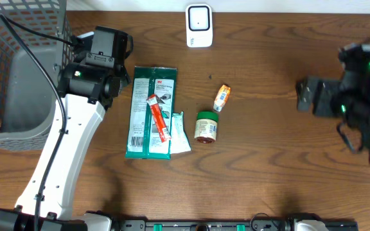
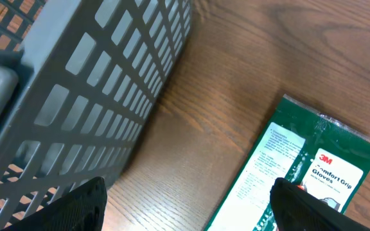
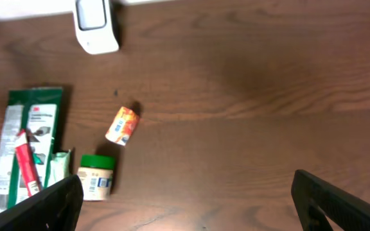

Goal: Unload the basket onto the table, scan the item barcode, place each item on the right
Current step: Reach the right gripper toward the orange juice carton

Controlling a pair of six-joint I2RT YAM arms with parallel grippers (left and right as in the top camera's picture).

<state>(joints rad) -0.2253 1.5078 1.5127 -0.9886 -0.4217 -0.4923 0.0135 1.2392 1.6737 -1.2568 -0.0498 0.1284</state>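
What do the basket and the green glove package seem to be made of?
Basket: grey moulded plastic, matte, judging by its uniform lattice walls. Glove package: thin plastic film, glossy, probably; light reflections and a crimped top edge show.

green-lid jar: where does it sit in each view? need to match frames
Overhead: green-lid jar just right of centre, to the right of the 3M gloves pack.
Left wrist: not in it; the 3M gloves pack shows lower right.
Right wrist: green-lid jar at bottom left.
Shared landmark: the 3M gloves pack, seen in all three views.
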